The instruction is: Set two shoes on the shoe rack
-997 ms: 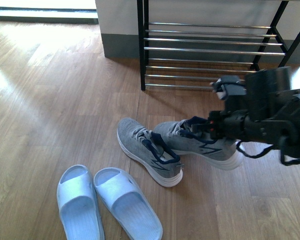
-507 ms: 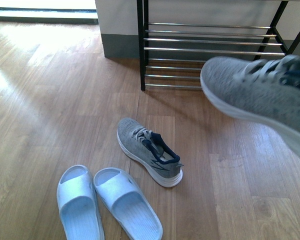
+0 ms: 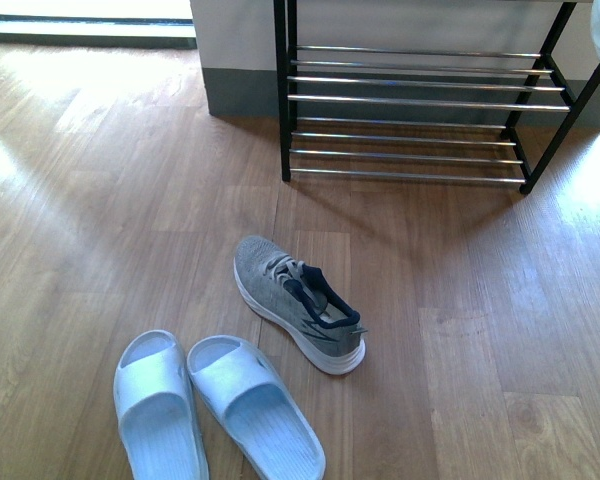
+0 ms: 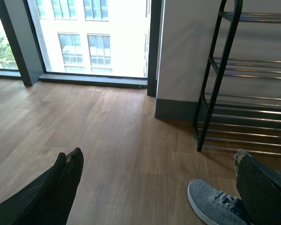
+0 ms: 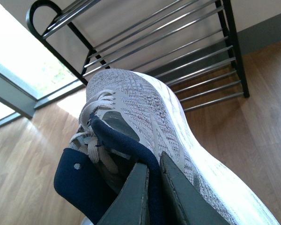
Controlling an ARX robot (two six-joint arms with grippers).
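1. Slides (image 3: 215,415): pair, side by side on the floor at 7 o'clock in the front view. Ungripped.
2. Floor sneaker (image 3: 298,303): upright on its sole just beyond the slides, toe toward 11 o'clock. Probably awaiting its turn.
3. Left gripper (image 4: 159,192): fingers spread wide, nothing between them, well away from the floor sneaker. Judged idle.
4. Right gripper (image 5: 152,180): clamped on the navy collar (image 5: 117,140) of the held sneaker (image 5: 150,126). This sneaker was in the air, toe toward the rack. The heel-end grip likely left the toe free to lead onto the bars.
5. Rack (image 3: 410,110): at 12 to 1 o'clock, against the wall. No shoe on the tiers shown.
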